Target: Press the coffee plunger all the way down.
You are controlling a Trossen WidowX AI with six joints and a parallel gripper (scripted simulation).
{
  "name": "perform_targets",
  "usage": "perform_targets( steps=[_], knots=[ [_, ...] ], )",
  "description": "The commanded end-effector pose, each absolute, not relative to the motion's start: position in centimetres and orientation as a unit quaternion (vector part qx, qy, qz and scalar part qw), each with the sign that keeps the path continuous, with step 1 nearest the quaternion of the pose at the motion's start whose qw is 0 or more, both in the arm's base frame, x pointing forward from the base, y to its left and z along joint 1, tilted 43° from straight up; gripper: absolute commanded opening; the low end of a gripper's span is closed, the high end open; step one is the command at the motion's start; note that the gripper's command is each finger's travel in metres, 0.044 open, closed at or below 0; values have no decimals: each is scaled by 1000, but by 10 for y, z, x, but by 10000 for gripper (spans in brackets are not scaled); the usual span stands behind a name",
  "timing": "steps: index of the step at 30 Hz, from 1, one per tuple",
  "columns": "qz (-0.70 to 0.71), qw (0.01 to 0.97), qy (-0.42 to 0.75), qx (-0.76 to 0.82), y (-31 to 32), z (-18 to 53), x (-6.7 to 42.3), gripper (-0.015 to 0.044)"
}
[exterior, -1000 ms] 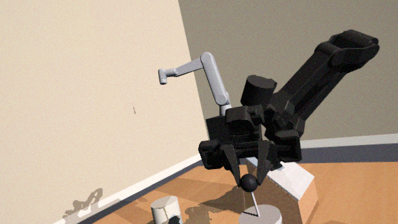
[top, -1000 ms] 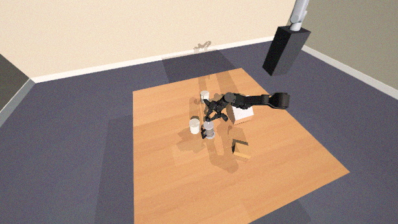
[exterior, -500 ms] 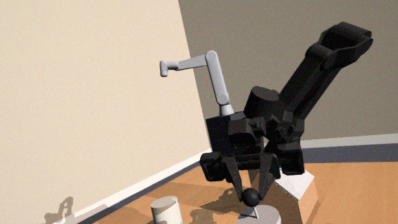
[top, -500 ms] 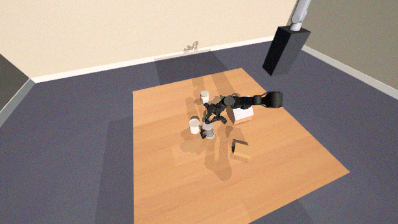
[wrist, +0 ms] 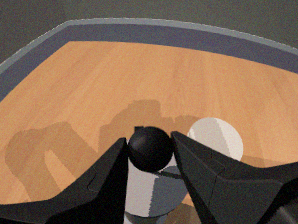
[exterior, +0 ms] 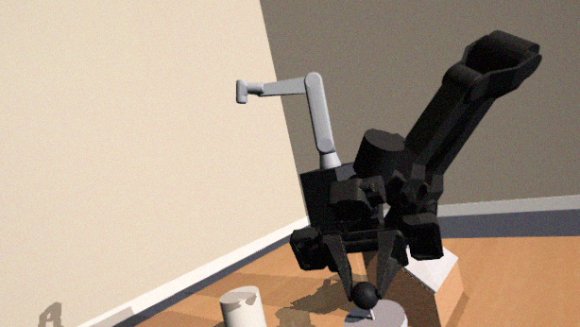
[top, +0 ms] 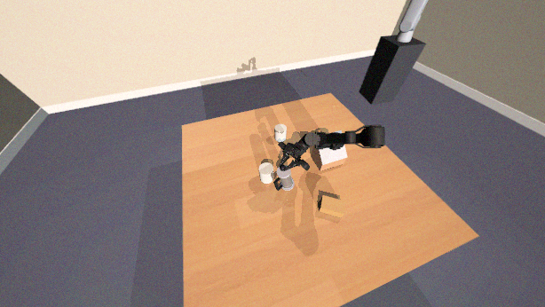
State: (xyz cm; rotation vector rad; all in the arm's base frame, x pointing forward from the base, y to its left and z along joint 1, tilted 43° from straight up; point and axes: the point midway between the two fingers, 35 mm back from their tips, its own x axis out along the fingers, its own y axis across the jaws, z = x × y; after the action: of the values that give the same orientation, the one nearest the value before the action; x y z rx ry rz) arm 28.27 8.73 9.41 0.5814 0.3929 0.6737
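Your black parallel-jaw gripper (exterior: 365,289) grasps the round black plunger knob (wrist: 149,148), seemingly almost down on the grey cylindrical coffee press (wrist: 154,195).

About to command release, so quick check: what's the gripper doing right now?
Gripper: closed on the black round plunger knob of the grey coffee press, one finger on each side.

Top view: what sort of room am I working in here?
Probably a bare test room, not a kitchen: a wooden table top on a dark blue-grey floor, plain cream wall with white skirting, and a grey robot arm on a black box. The black gripper grips the black plunger knob.
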Motion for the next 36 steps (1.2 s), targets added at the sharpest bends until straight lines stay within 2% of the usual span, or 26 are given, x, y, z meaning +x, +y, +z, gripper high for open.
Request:
perform_targets(
  steps=[1,21,33,36],
  knots=[
    [327,879,197,286,89,92,282,123],
    [325,883,191,281,88,94,285,123],
    [325,883,191,281,88,94,285,438],
    [325,883,191,281,88,94,285,440]
  ],
)
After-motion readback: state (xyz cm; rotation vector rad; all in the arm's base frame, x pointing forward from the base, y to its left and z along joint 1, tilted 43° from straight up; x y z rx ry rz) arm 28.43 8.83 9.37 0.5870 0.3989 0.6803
